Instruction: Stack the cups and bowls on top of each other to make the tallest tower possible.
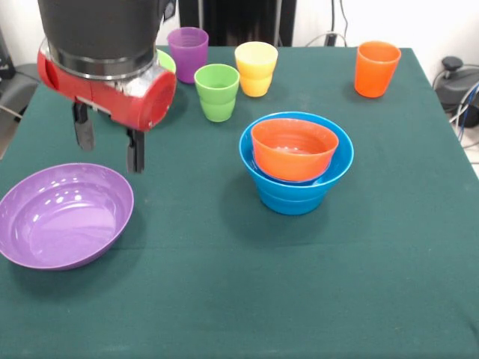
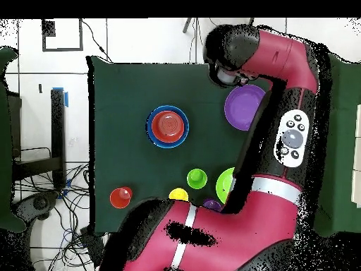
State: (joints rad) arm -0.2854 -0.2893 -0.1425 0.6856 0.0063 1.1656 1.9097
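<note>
The large purple bowl (image 1: pixel 66 215) is seen nearest the table's front edge, upright and empty, on the green cloth (image 1: pixel 299 299). High above its near right side the gripper (image 1: pixel 109 140) is held, its two dark fingers (image 1: pixel 135 149) parted with nothing between them. To the right of the purple bowl, well apart, an orange bowl (image 1: pixel 293 148) is nested in a blue bowl (image 1: pixel 296 187). Farther back, the green cup (image 1: pixel 217 92), yellow cup (image 1: pixel 256 68), purple cup (image 1: pixel 188 54) and orange cup (image 1: pixel 376 68) are stood singly. A lime green bowl (image 2: pixel 225 185) is partly hidden behind the arm.
</note>
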